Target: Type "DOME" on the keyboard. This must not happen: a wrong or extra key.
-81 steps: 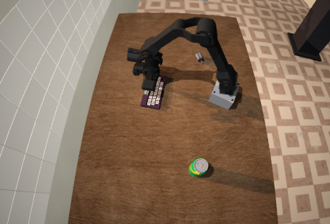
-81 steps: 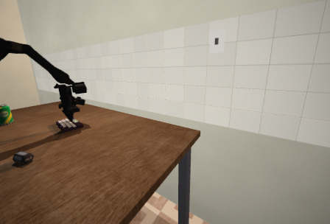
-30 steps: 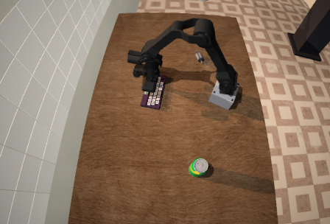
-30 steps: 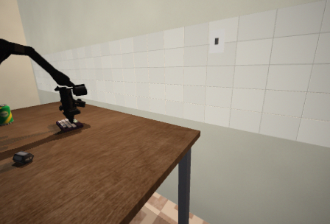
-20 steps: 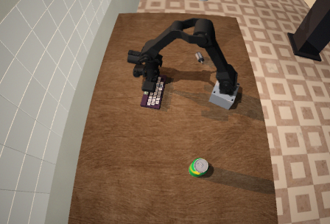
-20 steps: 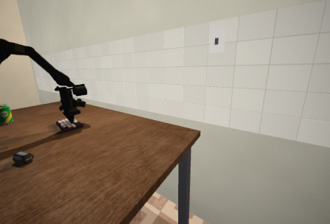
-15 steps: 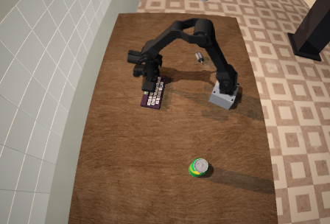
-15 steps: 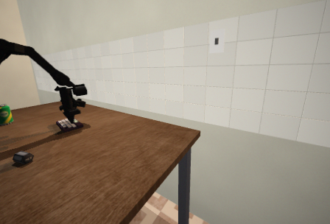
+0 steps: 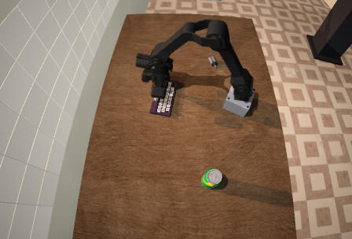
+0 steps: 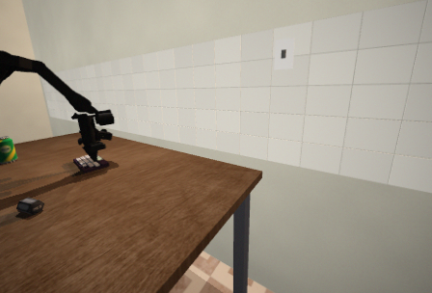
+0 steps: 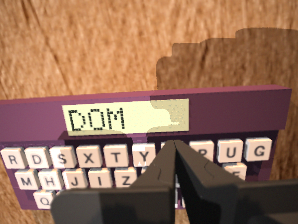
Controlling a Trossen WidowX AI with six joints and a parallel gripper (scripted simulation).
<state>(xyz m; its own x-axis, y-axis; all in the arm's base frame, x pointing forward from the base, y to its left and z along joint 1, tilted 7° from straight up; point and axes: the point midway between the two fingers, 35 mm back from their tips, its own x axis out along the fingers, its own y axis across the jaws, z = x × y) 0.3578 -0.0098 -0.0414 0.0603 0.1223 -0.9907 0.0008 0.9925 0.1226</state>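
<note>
Pressing down toward the keys, the claw (image 11: 174,146) is clenched tight with nothing in it, its two fingers meeting in a point over the top row of the keyboard (image 11: 225,107), between the Y key (image 11: 143,151) and a key whose letter is mostly hidden. Whether the tip touches a key cannot be told. The keyboard's screen (image 11: 125,118) reads "DOM" (the claw's shadow falls across its right end).

From above, the keyboard (image 9: 164,100) lies on the bench (image 9: 157,179) toward its left side, with the arm (image 9: 204,34) arching over from a grey base (image 9: 237,106) to its right. A green and yellow can (image 9: 211,178) stands well apart, near the bench's lower edge. A small dark gadget (image 9: 212,60) lies under the arm's span, beside its lower link.
</note>
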